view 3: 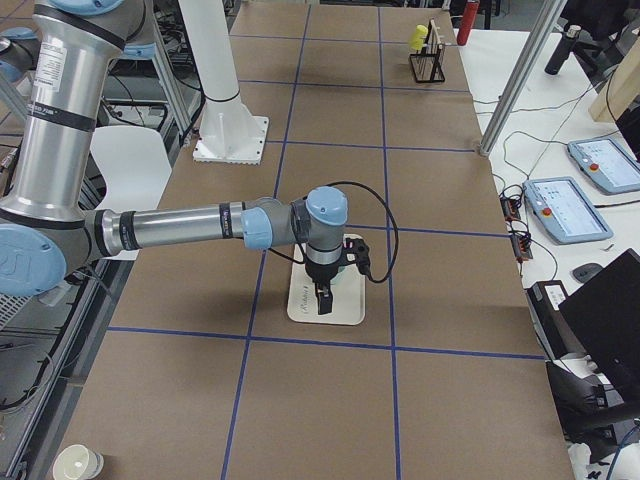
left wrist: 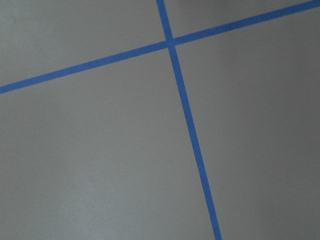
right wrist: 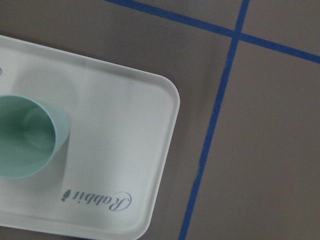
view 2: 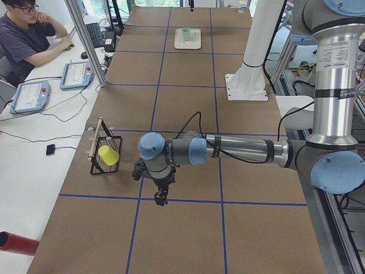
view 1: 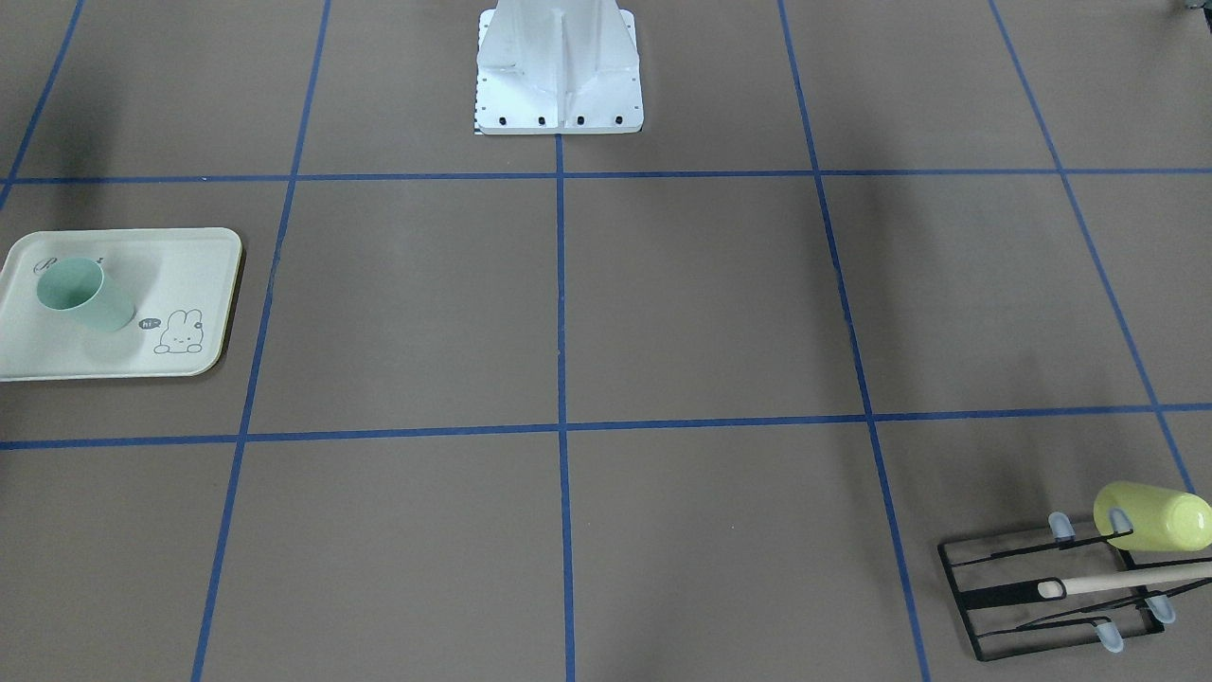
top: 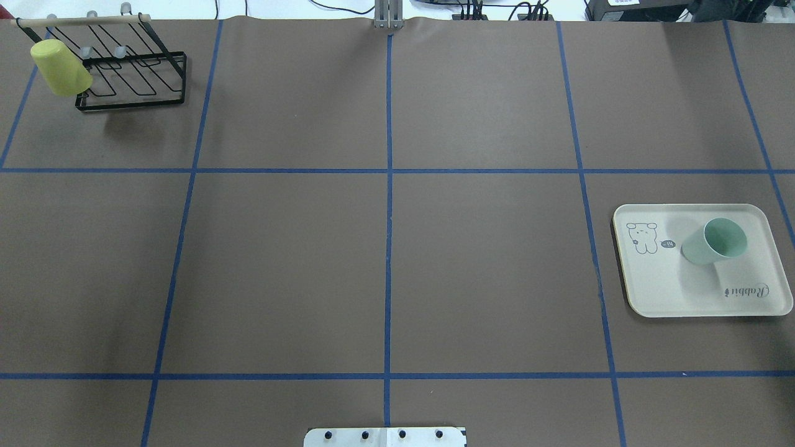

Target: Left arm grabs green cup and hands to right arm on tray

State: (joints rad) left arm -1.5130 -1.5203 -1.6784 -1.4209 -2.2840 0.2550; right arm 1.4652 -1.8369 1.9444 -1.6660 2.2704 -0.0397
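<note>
The green cup [view 1: 83, 294] stands mouth up on the cream tray [view 1: 189, 265], near its "Rabbit" script end; both also show in the overhead view, the cup [top: 714, 242] on the tray [top: 671, 292]. The right wrist view looks down on the cup [right wrist: 25, 137] and tray [right wrist: 125, 125]. The right gripper [view 3: 322, 300] hangs above the tray [view 3: 300, 305], showing only in the two side views; I cannot tell its state. The left gripper [view 2: 161, 200] hangs over bare table, beside the rack, showing only in the left side view; I cannot tell its state. Neither holds the cup.
A black wire rack [top: 155, 93] with a wooden bar stands at the table's far left corner, a yellow-green cup [top: 60, 68] hung on it. The white robot base [view 1: 559, 85] sits mid-table at the robot's edge. An operator [view 2: 28, 34] sits beside the table.
</note>
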